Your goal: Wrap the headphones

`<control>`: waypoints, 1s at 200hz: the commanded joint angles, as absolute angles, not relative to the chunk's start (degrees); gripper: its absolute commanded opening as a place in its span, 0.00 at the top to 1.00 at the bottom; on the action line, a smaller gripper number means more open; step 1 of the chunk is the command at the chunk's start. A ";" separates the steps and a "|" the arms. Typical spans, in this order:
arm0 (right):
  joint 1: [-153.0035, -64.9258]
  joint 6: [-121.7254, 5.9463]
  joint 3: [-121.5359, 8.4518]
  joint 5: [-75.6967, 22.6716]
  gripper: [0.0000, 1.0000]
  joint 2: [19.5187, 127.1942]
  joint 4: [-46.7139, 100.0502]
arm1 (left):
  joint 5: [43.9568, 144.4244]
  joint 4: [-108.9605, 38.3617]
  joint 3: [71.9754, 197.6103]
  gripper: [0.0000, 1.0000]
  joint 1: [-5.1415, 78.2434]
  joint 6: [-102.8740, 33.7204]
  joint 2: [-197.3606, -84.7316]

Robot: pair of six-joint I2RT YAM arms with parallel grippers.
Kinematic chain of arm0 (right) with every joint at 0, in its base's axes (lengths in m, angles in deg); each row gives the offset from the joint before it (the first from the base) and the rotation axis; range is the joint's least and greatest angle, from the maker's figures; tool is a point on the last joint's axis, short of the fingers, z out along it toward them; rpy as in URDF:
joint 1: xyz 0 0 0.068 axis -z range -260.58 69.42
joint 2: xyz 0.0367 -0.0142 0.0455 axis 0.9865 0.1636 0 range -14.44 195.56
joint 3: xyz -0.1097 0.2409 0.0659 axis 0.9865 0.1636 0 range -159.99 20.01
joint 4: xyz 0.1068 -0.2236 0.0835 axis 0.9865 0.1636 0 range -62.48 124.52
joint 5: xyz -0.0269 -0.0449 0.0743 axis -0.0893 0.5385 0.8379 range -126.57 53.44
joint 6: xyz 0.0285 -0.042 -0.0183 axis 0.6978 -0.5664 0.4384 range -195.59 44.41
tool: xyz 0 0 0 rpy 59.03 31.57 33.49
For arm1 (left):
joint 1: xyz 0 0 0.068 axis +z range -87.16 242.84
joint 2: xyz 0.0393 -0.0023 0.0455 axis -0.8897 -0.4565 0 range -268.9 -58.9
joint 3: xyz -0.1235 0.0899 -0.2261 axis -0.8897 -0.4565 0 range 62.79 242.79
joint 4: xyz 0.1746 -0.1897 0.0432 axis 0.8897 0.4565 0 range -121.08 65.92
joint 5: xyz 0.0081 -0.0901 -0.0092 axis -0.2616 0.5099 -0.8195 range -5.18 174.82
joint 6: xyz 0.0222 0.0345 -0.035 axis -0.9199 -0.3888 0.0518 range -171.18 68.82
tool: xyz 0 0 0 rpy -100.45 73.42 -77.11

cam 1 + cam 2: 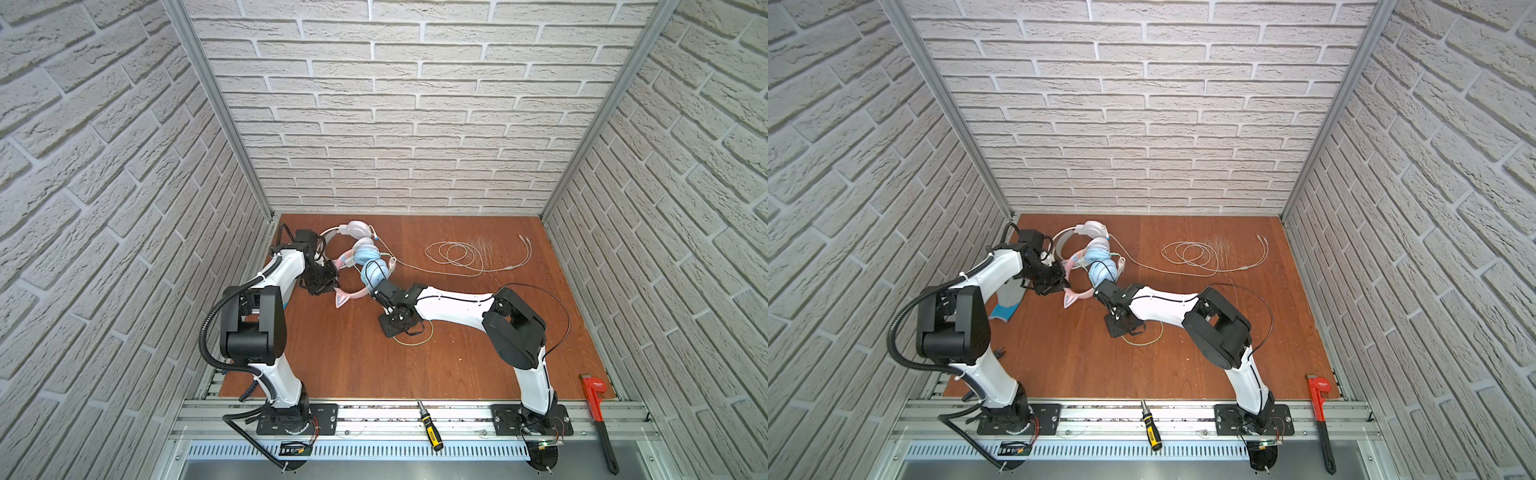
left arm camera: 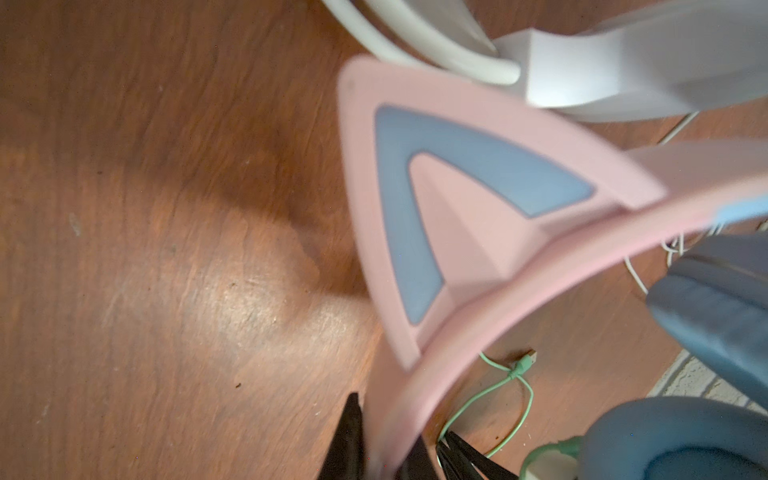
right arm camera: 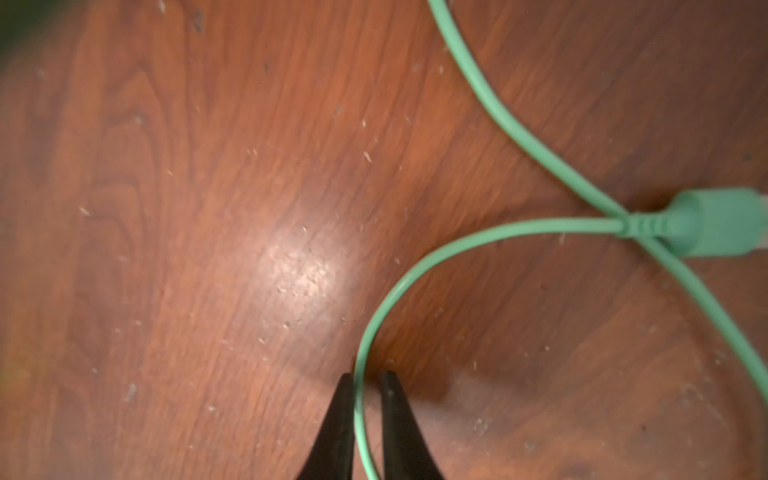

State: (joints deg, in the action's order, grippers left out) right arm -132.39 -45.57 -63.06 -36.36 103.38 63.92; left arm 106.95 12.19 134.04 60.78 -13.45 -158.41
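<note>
The left gripper [image 2: 386, 453] is pressed together on the pink headband [image 2: 478, 332] of the cat-ear headphones [image 1: 368, 270], pinching it just below one cat ear [image 2: 436, 199]. That pair is at the far left of the wooden surface [image 1: 332, 365]. Its light-blue cups [image 1: 370, 272] sit to the right of the held band, and the other cat ear [image 1: 343, 300] points toward the near edge. The white headphones [image 1: 357, 229] lie touching the pair on its far side, close to the far left corner. Their white cable [image 1: 457, 259] trails off to the right in loose loops across the far half of the surface.

The right gripper [image 3: 365, 378] reaches across to the middle of the surface, nearer than the headphones, with its tips down by the wood. The green cable [image 3: 561, 225] passes between its two fingers [image 3: 336, 428]. They stand nearly together but do not pinch it: the right wrist view shows bare wood between the cable and the right finger. From there the cable curves round in a loop to its green plug [image 3: 715, 224], which lies flat on the surface and crosses over another run of the same cable. In both top views a bend of it shows just right of the gripper [image 1: 417, 340].

On the near rail lie a screwdriver [image 1: 430, 428] and, to the right, a red pipe wrench [image 1: 598, 419].
</note>
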 commanded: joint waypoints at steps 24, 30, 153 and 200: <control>-132.61 -53.08 -61.02 -35.82 0.94 103.21 70.62 | 109.08 10.10 134.48 1.00 60.47 -13.13 -158.30; -132.61 -54.33 -60.17 -35.71 0.94 102.51 71.05 | 109.08 10.13 134.55 1.00 60.43 -13.08 -158.31; -130.82 -66.80 -41.14 -30.46 0.94 76.30 67.01 | 108.55 10.15 136.00 1.00 60.39 -12.51 -158.93; -125.68 -54.77 -44.75 -30.84 0.84 78.06 63.22 | 108.75 9.83 135.63 1.00 60.07 -12.49 -159.01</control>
